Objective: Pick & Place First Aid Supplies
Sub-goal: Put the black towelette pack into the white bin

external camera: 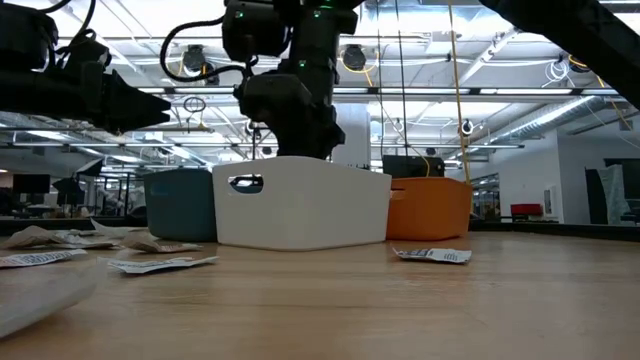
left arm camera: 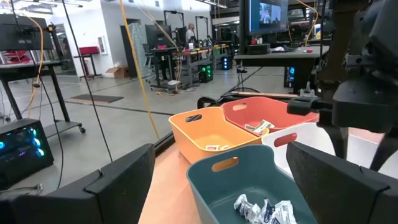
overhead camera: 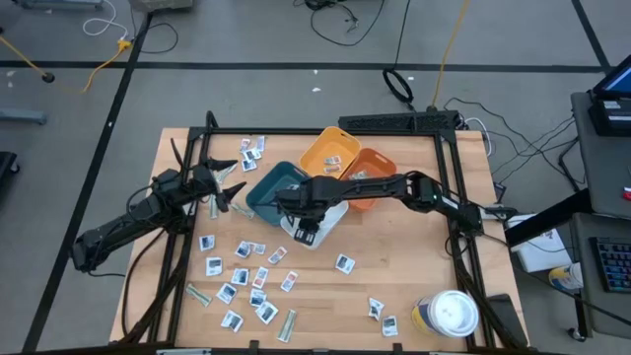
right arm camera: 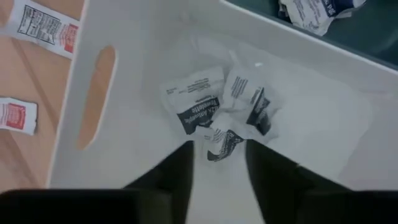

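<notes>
Large open workshop hall. Grey floor (overhead camera: pixel 246 35) marked with dark tape lines, loose cables (overhead camera: pixel 340 18) trailing across, one yellow cable (overhead camera: pixel 449 39) running down toward the wooden tabletop (overhead camera: pixel 394 286). Overhead, white ceiling trusses (external camera: pixel 520 95) and bright strip lighting. Farther back, rows of desks (left arm camera: pixel 273 59) with lit monitors (left arm camera: pixel 264 15), a red chair (left arm camera: pixel 89 51), a computer case glowing blue (left arm camera: pixel 18 146).

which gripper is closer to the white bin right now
The right. The right gripper hangs directly over the white bin, above the packets lying inside. The left gripper sits off to the bin's left, beyond the teal bin, fingers spread wide.
</notes>
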Motion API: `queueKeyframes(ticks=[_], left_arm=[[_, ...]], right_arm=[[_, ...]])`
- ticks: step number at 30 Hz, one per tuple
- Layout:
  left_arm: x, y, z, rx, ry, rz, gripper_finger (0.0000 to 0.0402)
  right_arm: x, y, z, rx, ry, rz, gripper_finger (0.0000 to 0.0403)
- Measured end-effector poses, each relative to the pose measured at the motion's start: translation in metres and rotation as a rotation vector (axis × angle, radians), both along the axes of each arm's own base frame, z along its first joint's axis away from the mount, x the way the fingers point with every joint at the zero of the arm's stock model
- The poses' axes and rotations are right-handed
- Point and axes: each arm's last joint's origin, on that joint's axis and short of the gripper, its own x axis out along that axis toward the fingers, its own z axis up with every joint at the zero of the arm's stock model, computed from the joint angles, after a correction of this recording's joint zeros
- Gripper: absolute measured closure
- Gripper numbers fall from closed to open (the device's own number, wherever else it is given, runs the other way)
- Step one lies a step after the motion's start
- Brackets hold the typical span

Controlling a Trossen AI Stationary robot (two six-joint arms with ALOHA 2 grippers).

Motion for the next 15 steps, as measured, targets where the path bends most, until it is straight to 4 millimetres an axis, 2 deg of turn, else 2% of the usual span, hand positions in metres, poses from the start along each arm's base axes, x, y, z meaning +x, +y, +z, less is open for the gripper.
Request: queueKeyframes(ticks=[4,7,15], left_arm=[[0.0,0.0,0.0,0.0,0.0,0.0,0.0034],[0.0,0.0,0.0,0.0,0.001,0.0,0.0034],[0.0,0.0,0.0,0.0,0.001,0.0,0.0034]], right_arm=[[-0.003,0.0,0.007,0.01,-0.007,-0.039,0.0196],[-0.006,-0.001,0.021,0.025,-0.039,-0.115,0.0166],[-0.016,-0.002,0.045,0.077,-0.064,-0.358,0.0157]])
